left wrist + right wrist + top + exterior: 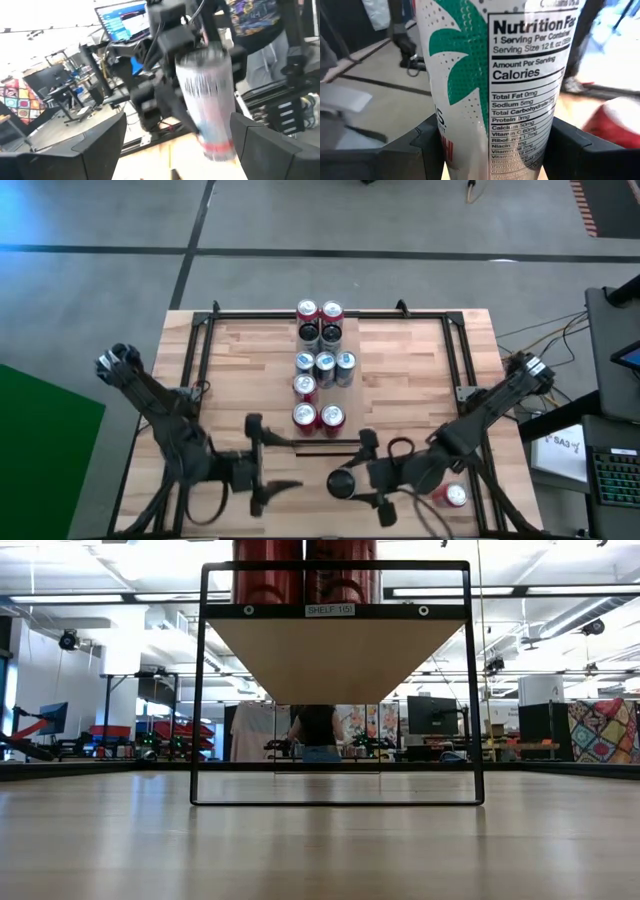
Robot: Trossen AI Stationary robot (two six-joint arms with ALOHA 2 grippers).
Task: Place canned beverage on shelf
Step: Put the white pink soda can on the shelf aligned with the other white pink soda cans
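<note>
We found the right gripper (352, 483) near the front edge of the table, its two dark fingers (422, 150) pressed against either side of a white can (490, 85) with a green leaf mark and a nutrition panel. From above, that can (341, 483) showed only as a dark round top between the two arms. The left gripper (268, 480) sat just beside it with its fingers spread apart and nothing between them; in its wrist view the can (207, 100) stood beyond the fingertips, gripped by the other arm.

The shelf (322, 365) ran away from the grippers up the middle of the table, and it already carried red and white cans in rows. In the low view we saw its pale underside (335, 655) inside a black frame (337, 680), with two red cans (303, 570) standing on top. One more red can (455, 496) lay on the table by the right arm.

We judged the can to be stiff but thin-walled, heavy if full, and smooth enough to slip or twist in hard fingers. A hold across the middle of the wall, below the shoulder and clear of the rim, looked safest, with the can upright so that it could be set down flat in a free spot at the near end of the shelf.
</note>
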